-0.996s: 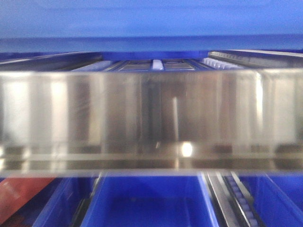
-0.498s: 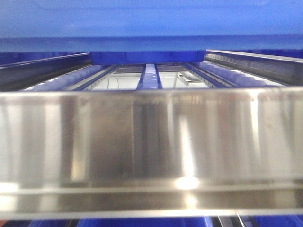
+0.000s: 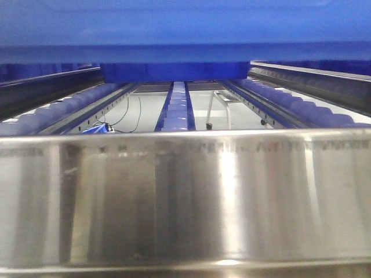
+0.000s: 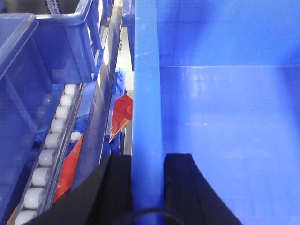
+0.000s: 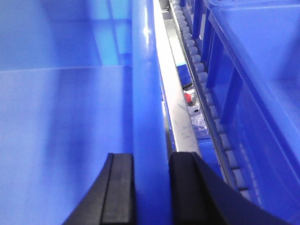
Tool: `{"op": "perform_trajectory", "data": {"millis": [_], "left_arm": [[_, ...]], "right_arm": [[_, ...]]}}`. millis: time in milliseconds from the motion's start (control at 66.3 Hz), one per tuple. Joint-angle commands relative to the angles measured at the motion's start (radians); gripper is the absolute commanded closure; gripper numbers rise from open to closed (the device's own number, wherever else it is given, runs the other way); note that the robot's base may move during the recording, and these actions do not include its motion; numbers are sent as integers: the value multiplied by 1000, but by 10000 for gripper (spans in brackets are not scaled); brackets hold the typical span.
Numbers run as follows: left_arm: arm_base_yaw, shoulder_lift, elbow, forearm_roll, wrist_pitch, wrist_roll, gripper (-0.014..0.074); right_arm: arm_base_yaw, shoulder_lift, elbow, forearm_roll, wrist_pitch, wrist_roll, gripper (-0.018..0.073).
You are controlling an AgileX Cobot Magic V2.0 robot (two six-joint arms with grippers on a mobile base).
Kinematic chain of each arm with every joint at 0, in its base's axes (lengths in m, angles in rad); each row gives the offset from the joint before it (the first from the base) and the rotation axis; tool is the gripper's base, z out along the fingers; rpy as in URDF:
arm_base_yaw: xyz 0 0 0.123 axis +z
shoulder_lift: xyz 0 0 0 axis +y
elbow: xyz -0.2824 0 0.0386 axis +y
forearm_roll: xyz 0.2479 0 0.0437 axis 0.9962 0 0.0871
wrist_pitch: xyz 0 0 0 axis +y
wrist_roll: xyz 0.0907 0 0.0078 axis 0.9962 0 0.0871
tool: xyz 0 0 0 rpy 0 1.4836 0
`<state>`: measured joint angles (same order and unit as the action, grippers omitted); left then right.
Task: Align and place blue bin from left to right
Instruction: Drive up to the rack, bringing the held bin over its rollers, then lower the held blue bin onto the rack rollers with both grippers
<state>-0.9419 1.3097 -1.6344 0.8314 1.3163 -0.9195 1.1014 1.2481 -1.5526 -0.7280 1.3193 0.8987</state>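
One blue bin (image 4: 146, 84) is held by two grippers, the left gripper (image 4: 147, 161) and right gripper (image 5: 151, 161) each pinching a side rim between two black fingers (image 4: 180, 187)

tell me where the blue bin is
The blue bin is held between the arms, left gripper on its left wall and right gripper on its right wall; in the front view it spans the top, above the roller tracks.
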Motion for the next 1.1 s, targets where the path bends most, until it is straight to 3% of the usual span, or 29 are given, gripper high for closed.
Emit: {"op": "perform_trajectory", "data": {"millis": [0,1087], "left_arm": [[-18,3,-12,-34,-95,-8,707],[-11,4,-12,-53,-95,1,707]], "right_arm": [[18,9,-9,24,-281,1,643],[7,29,-9,57,-287,1,643]]}}
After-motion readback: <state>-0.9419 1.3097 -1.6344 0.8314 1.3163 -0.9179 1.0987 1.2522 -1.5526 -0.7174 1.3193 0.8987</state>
